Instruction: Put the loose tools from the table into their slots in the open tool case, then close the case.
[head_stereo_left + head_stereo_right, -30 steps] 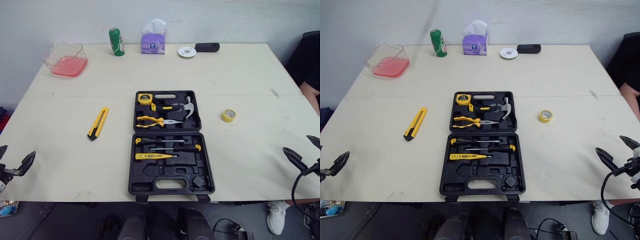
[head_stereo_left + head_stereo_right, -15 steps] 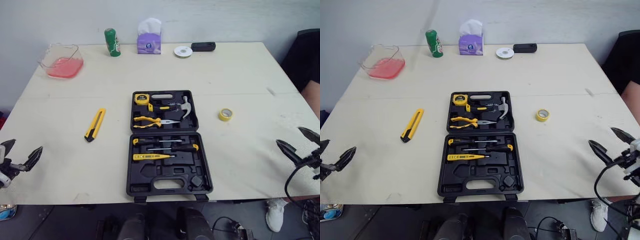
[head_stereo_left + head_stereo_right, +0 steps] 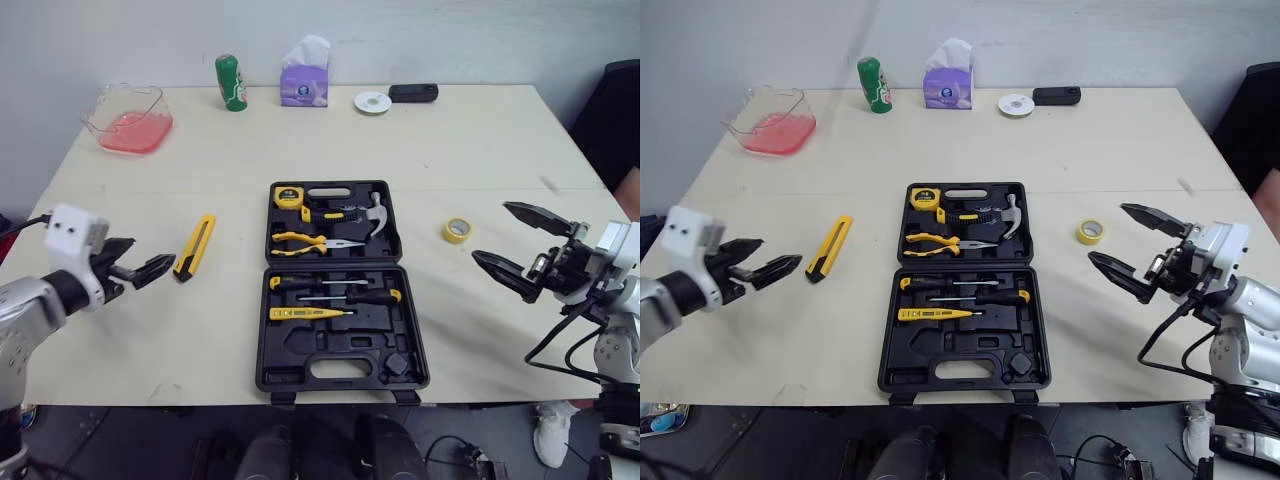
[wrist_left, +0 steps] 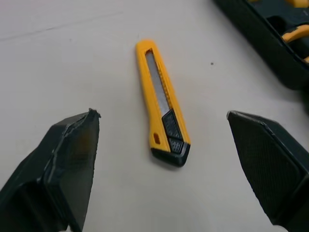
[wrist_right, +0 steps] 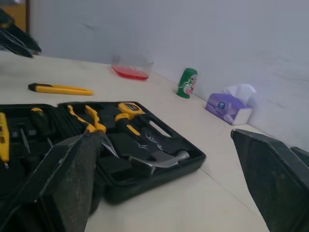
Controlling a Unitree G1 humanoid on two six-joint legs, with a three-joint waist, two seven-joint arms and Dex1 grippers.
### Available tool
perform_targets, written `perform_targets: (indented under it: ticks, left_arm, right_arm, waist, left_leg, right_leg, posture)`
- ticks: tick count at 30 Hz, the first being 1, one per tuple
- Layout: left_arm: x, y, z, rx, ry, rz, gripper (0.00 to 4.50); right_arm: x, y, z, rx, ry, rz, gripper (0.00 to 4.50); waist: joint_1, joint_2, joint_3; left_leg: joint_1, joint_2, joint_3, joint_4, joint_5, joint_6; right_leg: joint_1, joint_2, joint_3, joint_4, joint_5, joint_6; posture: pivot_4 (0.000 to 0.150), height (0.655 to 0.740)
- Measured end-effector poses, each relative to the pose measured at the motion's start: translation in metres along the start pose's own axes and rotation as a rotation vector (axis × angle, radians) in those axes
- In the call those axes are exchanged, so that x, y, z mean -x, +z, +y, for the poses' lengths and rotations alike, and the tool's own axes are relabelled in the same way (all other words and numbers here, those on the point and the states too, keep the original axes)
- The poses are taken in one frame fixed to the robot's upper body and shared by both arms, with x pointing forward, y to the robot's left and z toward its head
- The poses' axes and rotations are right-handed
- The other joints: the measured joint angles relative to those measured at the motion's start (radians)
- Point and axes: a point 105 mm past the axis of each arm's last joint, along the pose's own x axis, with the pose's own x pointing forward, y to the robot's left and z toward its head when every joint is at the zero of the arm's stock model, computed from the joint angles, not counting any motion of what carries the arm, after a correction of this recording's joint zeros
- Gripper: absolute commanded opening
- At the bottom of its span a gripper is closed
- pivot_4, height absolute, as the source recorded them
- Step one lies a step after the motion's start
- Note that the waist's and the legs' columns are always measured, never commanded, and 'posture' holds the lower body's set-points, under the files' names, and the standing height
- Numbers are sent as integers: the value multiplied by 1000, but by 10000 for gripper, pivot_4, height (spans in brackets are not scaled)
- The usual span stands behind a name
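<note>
- Both arms have swung in over the table (image 3: 480,150) since a second ago. The left gripper (image 3: 152,255) was off the near left corner and now hangs just beside the yellow utility knife (image 3: 196,246). The right gripper (image 3: 490,232) has come in from the near right edge.
- Head views: the open tool case (image 3: 340,345) lies mid-table, its near half close to the front edge. The hammer (image 3: 370,212), pliers (image 3: 310,240) and tape measure (image 3: 289,197) sit in the far half. The screwdrivers (image 3: 335,295) and a yellow tester (image 3: 305,313) sit in the near half.
- The knife lies left of the case, apart from it, with bare tabletop all round it. A yellow tape roll (image 3: 457,230) lies right of the case, near the right gripper.
- Each gripper's fingers are spread wide and hold nothing.
- Along the far edge, well apart from the case, stand a pink-filled container (image 3: 128,120), a green can (image 3: 231,83) and a tissue box (image 3: 305,80).
- Left wrist view: the knife lies lengthwise between the two spread fingers (image 4: 67,164), touching neither. Its black end is nearest the camera. A strip of bare table separates it from the case's corner.
- Right wrist view: the parted fingers (image 5: 270,174) frame the case's right edge, with bare tabletop in front of it. The knife lies beyond the case.
</note>
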Motion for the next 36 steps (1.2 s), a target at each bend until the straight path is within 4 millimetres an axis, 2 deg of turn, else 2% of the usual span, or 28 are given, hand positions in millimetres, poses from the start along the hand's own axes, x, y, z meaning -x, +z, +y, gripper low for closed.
perform_targets:
  ticks: [3,5,12,15,20,26,29,34,36]
  left_arm:
    - [-15,14,-10,14,9,37,44527]
    - [-25,16,-13,28,15,78,44527]
    - [-60,6,-15,6,51,222,44527]
    - [-72,4,-18,5,49,236,44527]
    - [-83,-7,-20,27,41,278,44527]
    - [-81,-9,-12,36,80,284,44527]
    - [-80,-12,-11,31,76,291,35675]
    - [-78,-14,-16,31,56,283,12885]
    - [-79,-14,-16,37,53,278,12465]
  right_arm:
    - [-10,3,10,-22,83,-15,45000]
    - [-14,3,15,-43,124,-20,45000]
    - [-28,10,41,-87,241,-47,45000]
    - [-31,11,45,-101,245,-54,45000]
    - [-34,14,48,-131,249,-47,45000]
    - [-39,19,50,-140,246,-39,45000]
    - [-42,21,50,-146,240,-36,45000]
    - [-46,23,50,-140,245,-39,45000]
    - [-46,23,50,-145,243,-36,45000]
  waist:
    - [13,0,0]
    - [15,0,0]
    - [18,-1,0]
    - [20,-2,0]
    - [19,-2,1]
    - [19,-3,1]
    - [18,-3,1]
    - [19,-3,1]
    - [20,-3,1]
  left_leg:
    - [0,0,0,0,1,0]
    - [0,0,0,0,1,-1]
    - [-1,-1,1,0,3,-1]
    - [-1,-1,1,0,3,-1]
    - [-1,0,1,0,3,-1]
    - [-1,-1,1,0,3,-1]
    - [-1,-1,1,0,3,-1]
    - [0,-1,1,0,4,-1]
    - [0,-1,1,0,4,-1]
  right_leg:
    - [0,1,0,0,0,0]
    - [0,2,0,1,0,0]
    - [-1,5,-1,0,0,0]
    - [-1,6,-1,1,0,0]
    - [-1,7,-1,1,0,0]
    - [-1,6,-1,1,0,0]
    - [-1,5,-1,1,0,0]
    - [-1,3,-1,2,0,0]
    - [-1,3,-1,2,0,0]
  posture:
    - [1500,7400]
    - [1500,7400]
    - [1500,7400]
    - [1500,7400]
    - [1500,7400]
    - [1500,7400]
    - [1500,7400]
    - [1500,7400]
    - [1500,7400]
